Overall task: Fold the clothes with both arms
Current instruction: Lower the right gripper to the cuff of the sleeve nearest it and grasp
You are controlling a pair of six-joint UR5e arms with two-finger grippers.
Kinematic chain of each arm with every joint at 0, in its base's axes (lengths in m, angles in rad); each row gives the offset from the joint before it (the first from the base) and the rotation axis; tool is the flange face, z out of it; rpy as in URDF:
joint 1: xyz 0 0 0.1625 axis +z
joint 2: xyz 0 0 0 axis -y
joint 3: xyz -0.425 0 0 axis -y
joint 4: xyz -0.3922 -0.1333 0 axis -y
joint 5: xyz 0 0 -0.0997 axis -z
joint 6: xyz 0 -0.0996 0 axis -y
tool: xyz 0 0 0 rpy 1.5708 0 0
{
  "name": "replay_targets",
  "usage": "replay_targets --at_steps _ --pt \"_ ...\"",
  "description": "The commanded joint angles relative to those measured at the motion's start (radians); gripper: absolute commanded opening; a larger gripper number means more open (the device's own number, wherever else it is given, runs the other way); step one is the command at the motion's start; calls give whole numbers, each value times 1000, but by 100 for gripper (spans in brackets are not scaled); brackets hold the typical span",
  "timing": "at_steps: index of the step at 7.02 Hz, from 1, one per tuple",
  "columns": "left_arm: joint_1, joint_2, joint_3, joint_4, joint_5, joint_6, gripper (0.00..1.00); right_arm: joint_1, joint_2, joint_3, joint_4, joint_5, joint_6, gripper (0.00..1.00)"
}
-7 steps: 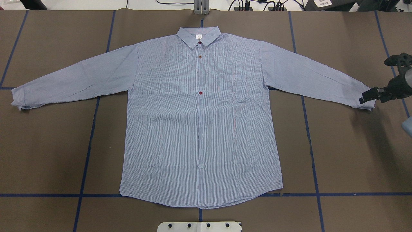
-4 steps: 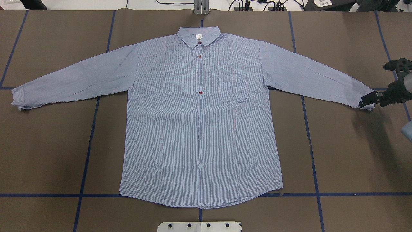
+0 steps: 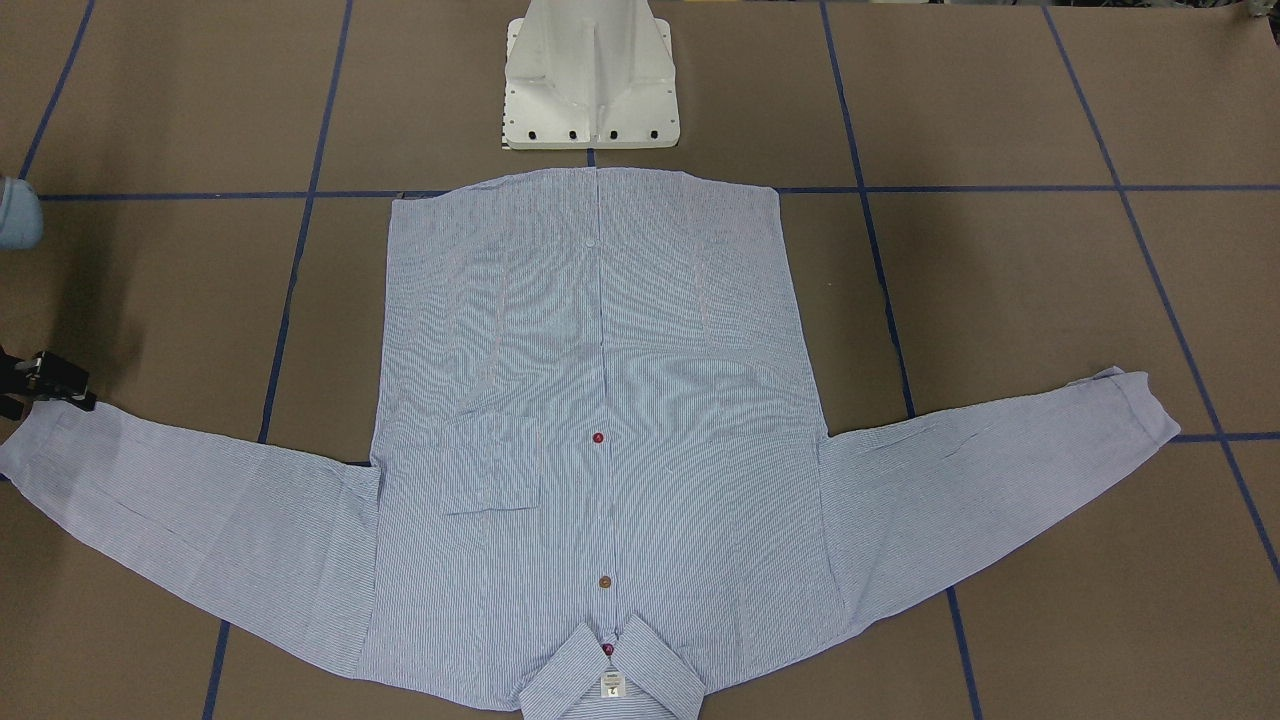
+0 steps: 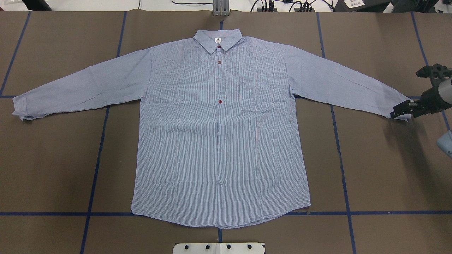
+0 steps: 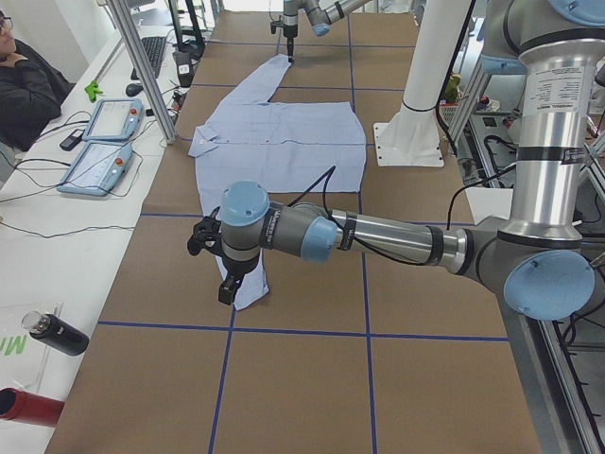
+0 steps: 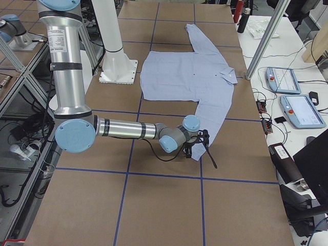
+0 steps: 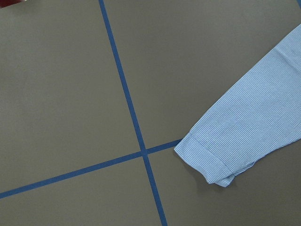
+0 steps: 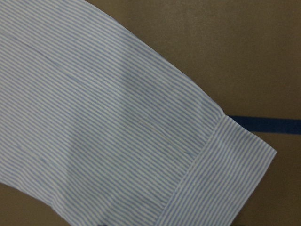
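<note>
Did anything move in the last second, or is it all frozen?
The right gripper edged slightly inward over the sleeve cuff, toward the middle of the shirt. Whether it has gripped the cuff is unclear. The shirt stayed spread flat and did not move.

One striped shirt [image 4: 219, 141], two robot arms [image 5: 378, 236] [image 6: 128, 129], one white pedestal [image 3: 590, 80], two teach pendants [image 6: 283, 79] [image 6: 302, 110]

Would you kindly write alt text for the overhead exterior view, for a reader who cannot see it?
A blue striped shirt lies flat, buttoned and face up on the brown table, sleeves spread wide. The right gripper is at the cuff near the view's right edge.
</note>
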Motion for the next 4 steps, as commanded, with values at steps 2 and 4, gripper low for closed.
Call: replay_targets --at_steps 2,4 --pt "0 0 0 -1 0 0 100 -1 -5 0 -5 -1 -1 85" --pt "0 0 -1 -1 0 0 100 1 -4 -1 -6 1 -1 67"
